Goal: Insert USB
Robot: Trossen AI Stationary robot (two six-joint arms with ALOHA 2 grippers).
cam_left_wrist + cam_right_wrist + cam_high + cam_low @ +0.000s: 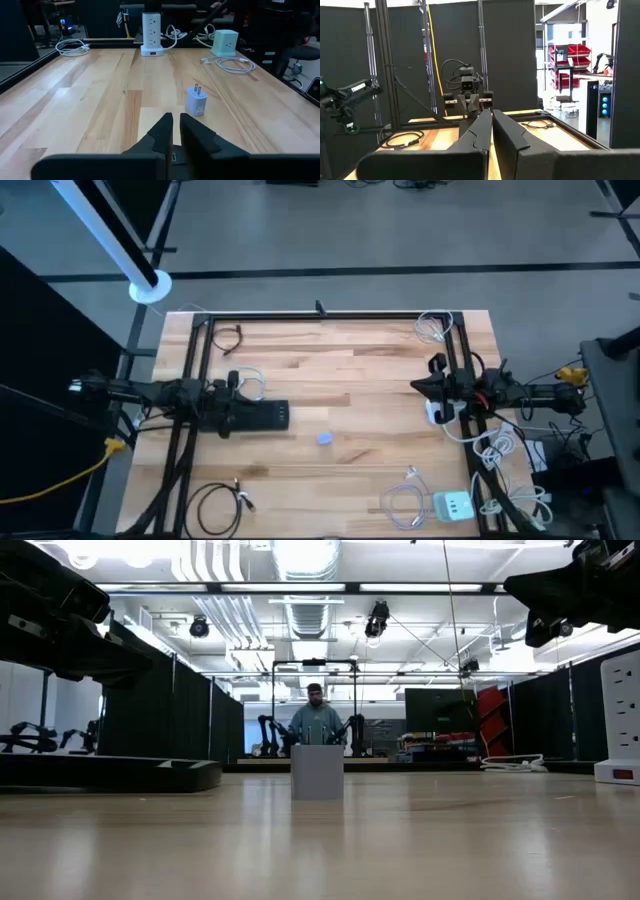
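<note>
We see the wooden table (330, 380) from above, both arms parked at its side edges. The left gripper (174, 131), fingers pinched nearly together on nothing, hangs at the table's left; the right gripper (491, 125), likewise clenched and empty, hangs at the right beside the white power strip (151, 34). The small USB charger (197, 101) stands upright mid-table, prongs up, ahead and slightly right of the left gripper, which we judge a little nearer. White cables (231, 63) lie at the near right.
</note>
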